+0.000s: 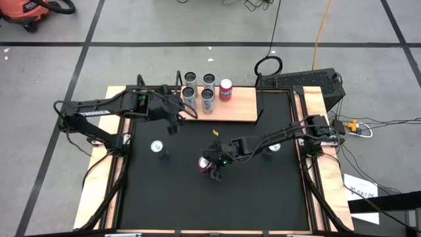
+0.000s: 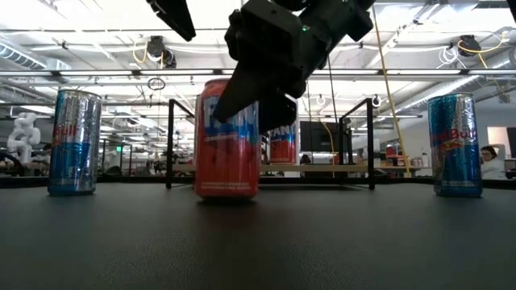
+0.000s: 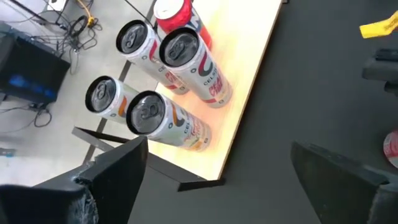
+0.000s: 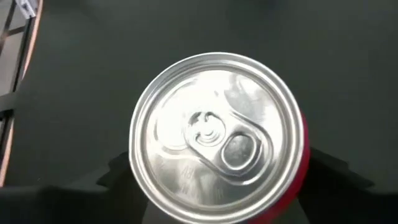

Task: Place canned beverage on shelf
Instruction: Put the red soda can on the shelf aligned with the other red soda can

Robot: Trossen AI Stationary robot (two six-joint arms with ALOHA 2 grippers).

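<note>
— Where's my right arm?

— I see it stretched in from the right edge toward mid-table, wrist turned down, right gripper (image 1: pixel 212 168) straddling the upright red can (image 2: pixel 227 138) from above. Fingers sit on either side of its top; whether they actually press it, I cannot tell.

— And the left?

— Left gripper (image 1: pixel 173 121) hangs near the shelf's (image 1: pixel 240 105) front edge, claw spread wide, nothing in it.

— What's on the shelf?

— Four slim silver cans (image 3: pixel 180 56) standing together with a red can (image 1: pixel 225 89) beside them. Two blue-silver cans (image 2: pixel 74 142) stand on the black table (image 1: pixel 263 191), well apart.
</note>
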